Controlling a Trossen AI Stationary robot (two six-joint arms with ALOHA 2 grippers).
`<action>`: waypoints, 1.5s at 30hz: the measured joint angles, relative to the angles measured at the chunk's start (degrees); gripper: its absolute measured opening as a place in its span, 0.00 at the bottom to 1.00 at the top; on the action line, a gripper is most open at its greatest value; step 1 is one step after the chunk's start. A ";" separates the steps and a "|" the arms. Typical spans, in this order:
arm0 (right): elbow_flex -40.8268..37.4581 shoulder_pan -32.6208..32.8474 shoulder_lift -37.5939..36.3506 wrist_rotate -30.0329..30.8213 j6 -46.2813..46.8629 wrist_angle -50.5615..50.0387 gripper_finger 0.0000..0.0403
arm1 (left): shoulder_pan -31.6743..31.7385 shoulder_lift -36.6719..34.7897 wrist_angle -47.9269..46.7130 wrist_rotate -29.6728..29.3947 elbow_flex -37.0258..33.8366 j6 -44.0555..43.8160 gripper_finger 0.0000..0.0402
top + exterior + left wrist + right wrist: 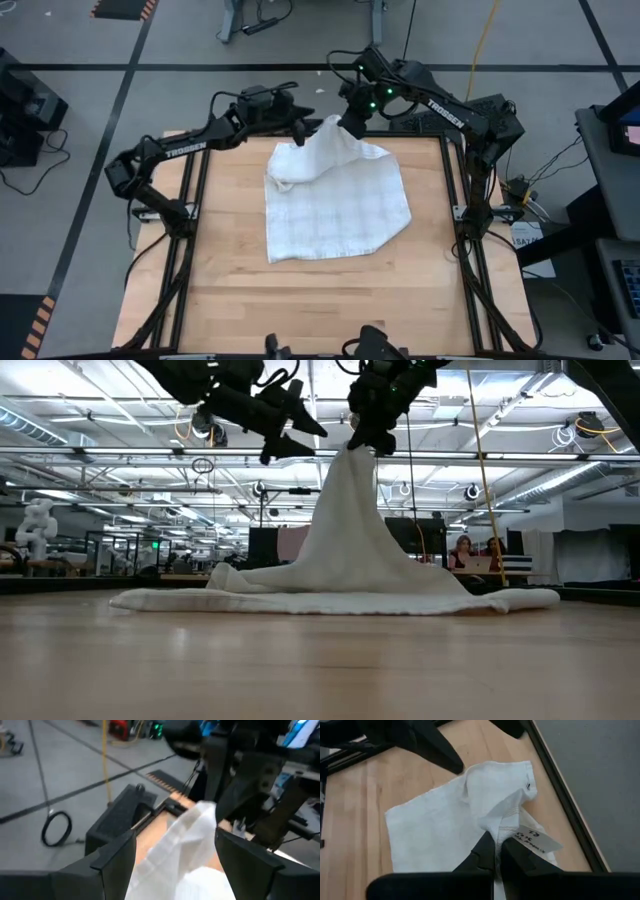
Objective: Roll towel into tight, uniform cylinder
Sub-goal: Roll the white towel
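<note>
Towel (pixel 335 200) edge lifted, pinched by right jaws (pixel 497 851), table's (pixel 300 310) near half open.

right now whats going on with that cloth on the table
The right gripper is shut on one edge of the white towel near its tag and holds it up above the far side of the wooden table, so the cloth hangs in a peak while the rest lies flat. The left gripper hovers open just beside the raised part, not holding anything. No roll has been formed yet.
</note>
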 joint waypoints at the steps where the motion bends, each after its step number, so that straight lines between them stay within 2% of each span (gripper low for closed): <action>1: 0.00 0.04 -0.01 -0.01 -0.05 0.00 0.01 | 0.17 0.36 1.56 0.84 0.00 0.18 0.68; 8: 0.00 0.36 -0.03 0.02 -1.78 0.14 0.01 | 1.25 4.51 2.52 9.46 1.81 5.20 0.68; 12: 0.00 0.47 -0.05 0.00 -1.89 0.26 0.01 | 1.61 6.74 2.91 13.38 1.78 6.56 0.63; 19: 0.00 0.39 -0.05 0.02 -1.84 0.42 0.01 | 1.62 7.93 4.87 12.80 1.77 7.26 0.44; 22: 0.00 0.42 -0.05 0.01 -2.14 0.42 0.01 | 1.62 7.45 6.44 11.33 1.77 7.22 0.41; 25: 0.00 0.42 -0.05 0.02 -2.17 0.42 0.01 | 1.46 7.04 6.98 11.28 3.15 8.88 0.44; 28: 0.00 0.42 -0.05 0.02 -2.25 0.43 0.01 | 1.22 7.51 2.62 11.26 5.53 13.00 0.53; 31: 0.00 0.39 -0.05 0.02 -2.45 0.42 0.01 | 0.81 8.84 2.54 11.21 5.96 15.40 0.62; 34: 0.00 0.39 -0.05 0.11 -2.52 0.33 0.01 | 0.77 9.35 2.34 11.74 5.95 16.18 0.63; 36: 0.00 0.42 -0.05 0.13 -2.52 0.24 0.01 | 0.81 9.53 1.87 12.74 5.97 16.17 0.59; 39: 0.00 0.42 -0.05 0.15 -2.52 0.24 0.01 | 0.81 9.60 1.41 12.81 5.97 16.14 0.48; 45: 0.00 0.39 -0.05 0.35 -2.52 0.20 0.01 | 0.81 9.60 1.16 12.92 5.97 15.66 0.13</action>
